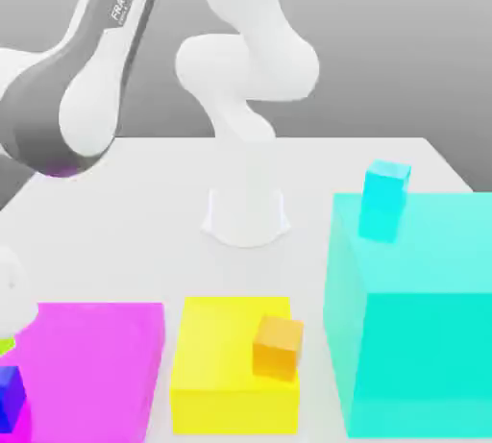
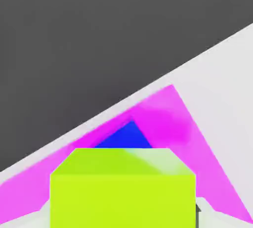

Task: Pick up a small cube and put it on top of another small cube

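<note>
The small lime cube (image 2: pixel 121 187) sits close in front of the hand camera. In the exterior view only a sliver of that lime cube (image 1: pixel 4 343) shows at the left edge, under the white hand. My gripper (image 1: pixel 5 333) is shut on it. The small deep-blue cube (image 1: pixel 10 401) sits at the bottom left, against the magenta block, a little below the lime cube. In the hand view the blue cube (image 2: pixel 126 137) lies just beyond the lime cube's top edge.
A big magenta block (image 1: pixel 96 364), a big yellow block (image 1: pixel 216 355) carrying a small orange cube (image 1: pixel 277 345), and a big cyan block (image 1: pixel 413 316) carrying a small cyan cube (image 1: pixel 384 199) line the near side. The arm's white base (image 1: pixel 246 215) stands mid-table.
</note>
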